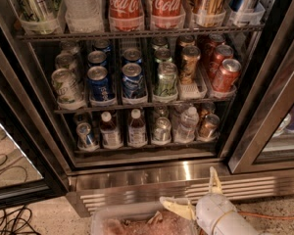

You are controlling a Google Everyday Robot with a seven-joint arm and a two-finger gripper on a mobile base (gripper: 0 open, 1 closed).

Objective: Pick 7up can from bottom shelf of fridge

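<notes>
The fridge [152,173] stands with its left door open. On the bottom shelf [147,147] the 7up can [161,129], pale green and white with a silver top, stands upright in the middle lane. A blue-labelled can [85,134] stands at the far left and a copper-brown can [208,126] at the right. My gripper [196,195] is low in the view, in front of the steel base grille, below and right of the 7up can. It is open and empty, one finger [175,207] pointing left and the other [214,179] pointing up.
Two small bottles [136,129] and a clear water bottle [187,123] flank the 7up can. The shelf above holds several cans [132,80]. A clear plastic bin [137,222] sits on the floor by my gripper. The open glass door [10,170] is left, a closed door [279,131] right, cables [7,222] on the floor.
</notes>
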